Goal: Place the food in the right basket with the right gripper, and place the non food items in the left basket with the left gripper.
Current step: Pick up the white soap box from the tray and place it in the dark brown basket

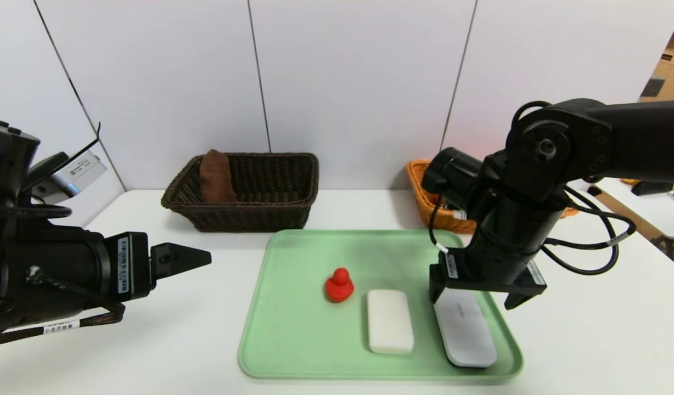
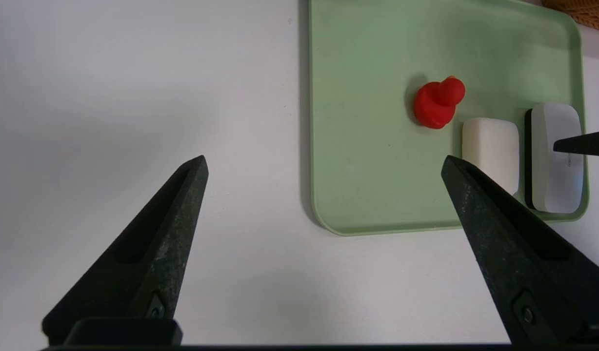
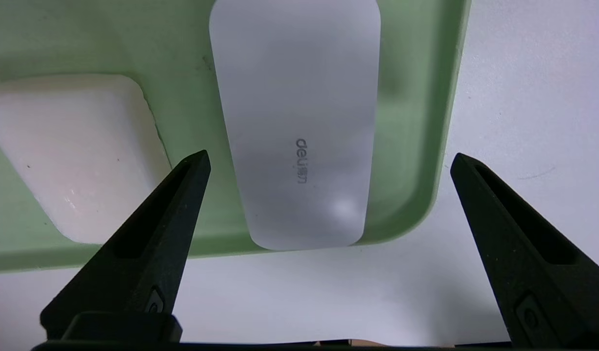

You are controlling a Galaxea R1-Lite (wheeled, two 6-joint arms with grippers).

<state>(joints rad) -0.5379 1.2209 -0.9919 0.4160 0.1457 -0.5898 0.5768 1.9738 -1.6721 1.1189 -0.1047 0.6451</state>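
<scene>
A green tray [image 1: 293, 329] holds a red rubber duck [image 1: 338, 285], a white block [image 1: 390, 321] and a white eraser with a black base [image 1: 464, 328]. My right gripper [image 1: 482, 299] is open and empty, hovering over the far end of the eraser [image 3: 299, 122], its fingers straddling it; the white block [image 3: 75, 151] lies beside. My left gripper [image 1: 197, 258] is open and empty above the bare table left of the tray [image 2: 358, 195]. The left wrist view shows the duck [image 2: 437, 103], the block [image 2: 489, 146] and the eraser [image 2: 555, 161].
A dark brown wicker basket [image 1: 260, 211] stands at the back left with a brown item [image 1: 216, 176] inside. An orange wicker basket [image 1: 425, 192] stands at the back right, mostly behind my right arm. White wall panels close off the back.
</scene>
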